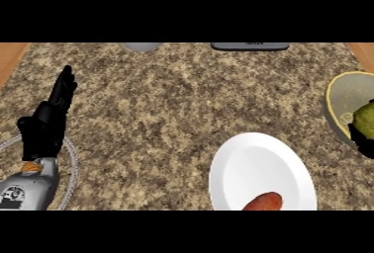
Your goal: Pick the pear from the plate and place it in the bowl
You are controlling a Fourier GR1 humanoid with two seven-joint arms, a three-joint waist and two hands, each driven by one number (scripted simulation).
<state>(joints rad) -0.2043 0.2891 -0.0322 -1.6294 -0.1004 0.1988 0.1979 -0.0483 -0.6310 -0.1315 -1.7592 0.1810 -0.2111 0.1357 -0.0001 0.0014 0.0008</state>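
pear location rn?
Head view, far right edge: the pear is over the bowl, with the right hand dark beneath it, up-right of the white plate.

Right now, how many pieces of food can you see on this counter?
2. A green pear sits over the bowl at the right edge, black robot hand fingers beneath it. An orange-brown piece lies on the white plate, cut off by the view's edge.

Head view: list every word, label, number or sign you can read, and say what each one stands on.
No text can be read with certainty.
Dark grey object at the counter's far edge: a faint light mark on its front, too small and blurred to read.
Left forearm: small dark markings on the grey casing, too blurred to read.
White plate, bowl, pear: no lettering visible.
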